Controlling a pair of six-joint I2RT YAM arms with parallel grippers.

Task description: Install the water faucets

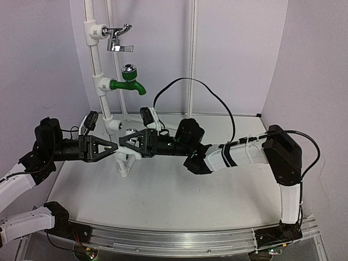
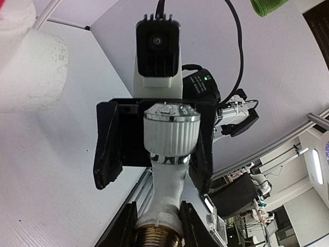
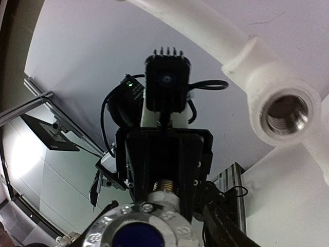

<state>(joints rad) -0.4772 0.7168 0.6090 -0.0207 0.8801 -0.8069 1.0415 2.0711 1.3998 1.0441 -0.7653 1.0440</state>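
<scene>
A white water faucet (image 2: 167,180) with a ribbed white knob (image 2: 171,128) and a brass thread (image 2: 157,237) hangs between my two grippers, just in front of the white pipe stand (image 1: 100,81). My left gripper (image 1: 111,147) is shut on its neck just above the thread (image 2: 157,218). My right gripper (image 1: 124,142) is open with its jaws around the knob. One finger (image 2: 203,154) touches the knob and the other (image 2: 108,149) stands off it. In the right wrist view the chrome knob top (image 3: 139,231) fills the bottom edge. An open threaded socket (image 3: 284,114) sits on the pipe at the upper right.
The pipe stand carries an all-chrome lever tap (image 1: 117,39) at the top and a green tap with a chrome cap (image 1: 128,81) below it. White walls enclose the table (image 1: 174,190). A black cable (image 1: 217,103) arcs above the right arm.
</scene>
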